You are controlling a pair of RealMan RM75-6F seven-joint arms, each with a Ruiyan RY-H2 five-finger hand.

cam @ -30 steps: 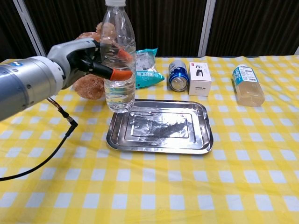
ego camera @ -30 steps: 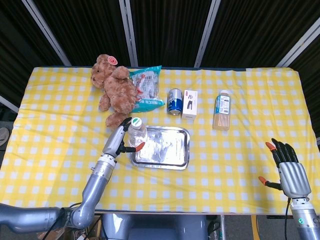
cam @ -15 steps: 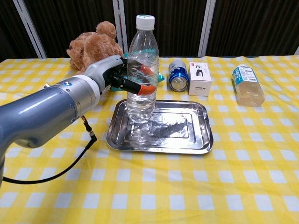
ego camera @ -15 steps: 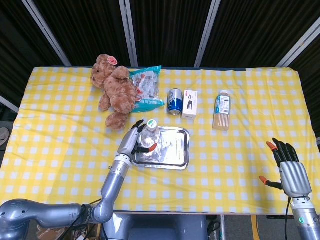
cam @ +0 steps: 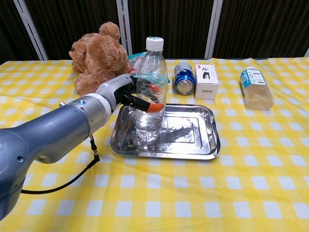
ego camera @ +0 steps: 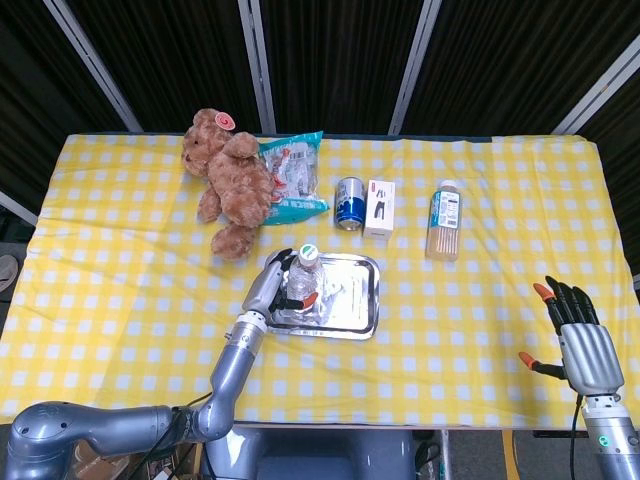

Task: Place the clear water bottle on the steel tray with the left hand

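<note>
The clear water bottle point(ego camera: 304, 281) point(cam: 150, 94), white-capped, stands upright on the left part of the steel tray point(ego camera: 350, 300) point(cam: 193, 140). My left hand point(ego camera: 268, 283) point(cam: 128, 94) grips the bottle at mid height from the left, orange-tipped fingers wrapped around its front. In the chest view the bottle's base looks to be down on the tray floor. My right hand point(ego camera: 577, 333) hangs far off at the table's right front edge, fingers spread, holding nothing; only the head view shows it.
Behind the tray lie a brown teddy bear point(ego camera: 230, 180), a teal snack bag point(ego camera: 292, 175), a blue can point(ego camera: 348, 203), a small white box point(ego camera: 379, 208) and a capped bottle of pale liquid point(ego camera: 444, 220). Yellow checked cloth covers the table point(ego camera: 480, 300).
My left hand carried the bottle right from beside the tray's left edge and lowered it onto the tray. The right hand stayed where it was.
</note>
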